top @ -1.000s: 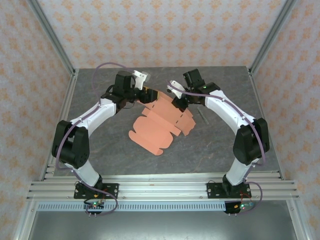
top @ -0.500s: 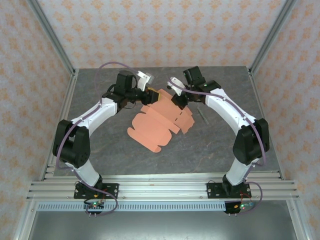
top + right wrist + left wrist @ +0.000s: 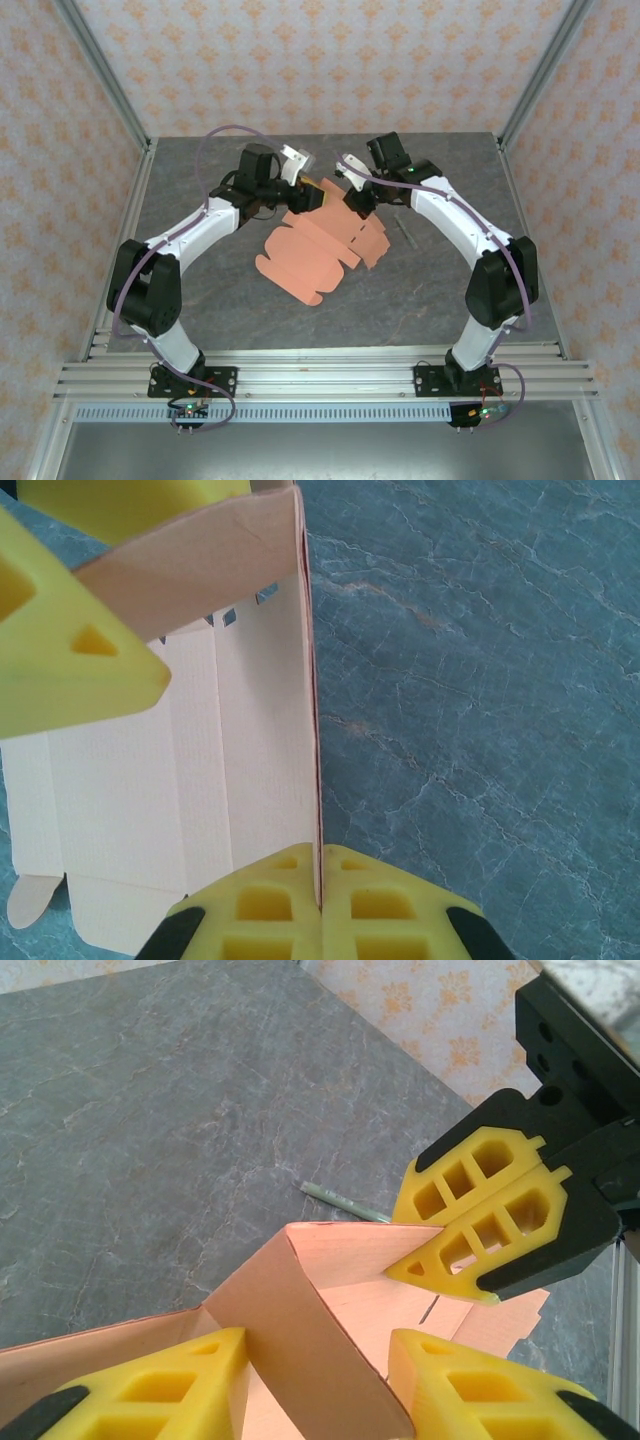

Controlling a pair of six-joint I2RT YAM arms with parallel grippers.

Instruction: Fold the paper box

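We see the paper box [image 3: 315,250], thin salmon card die-cut with tabs and notches, lying mostly flat nearer the table's far edge, its far panel raised. The right gripper [image 3: 320,905] pinches that panel's edge. The left gripper [image 3: 318,1340] has its jaws apart astride a bent flap. A thin pale rod [image 3: 401,232] lies just right of the card on the grey marbled table [image 3: 430,300].

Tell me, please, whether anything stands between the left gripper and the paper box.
Nothing visible does. The left gripper has its open jaws astride a raised flap of the paper box, while the right gripper is shut on the upright panel beside it.
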